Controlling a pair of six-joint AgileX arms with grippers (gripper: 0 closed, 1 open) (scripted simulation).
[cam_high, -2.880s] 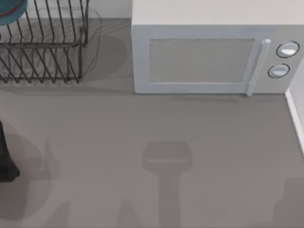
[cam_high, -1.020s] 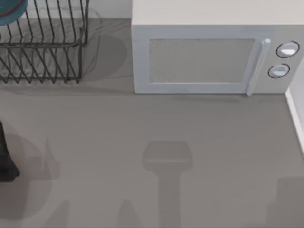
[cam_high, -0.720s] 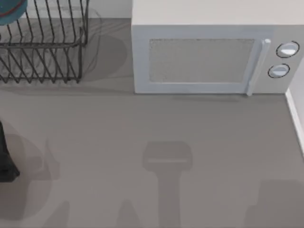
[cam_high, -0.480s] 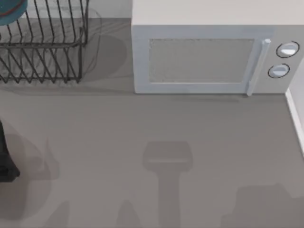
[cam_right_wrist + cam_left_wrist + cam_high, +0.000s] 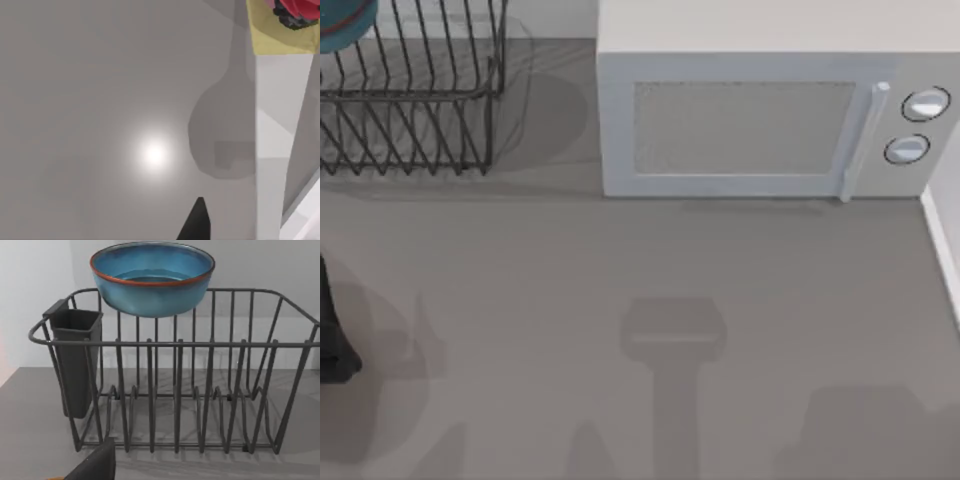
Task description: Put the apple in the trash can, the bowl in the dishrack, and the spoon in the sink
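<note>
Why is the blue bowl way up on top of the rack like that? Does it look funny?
A bit, yes. The bowl sits high at the dishrack's back top rail, above the slots instead of down between the prongs, so it looks perched. Whether it touches the rail is unclear. It is upright and unbroken.

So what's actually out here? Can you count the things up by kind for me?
Bowl: 1
Dishrack: 1
Cutlery cup: 1
Microwave: 1
Apple: 1
Total: 5
</note>
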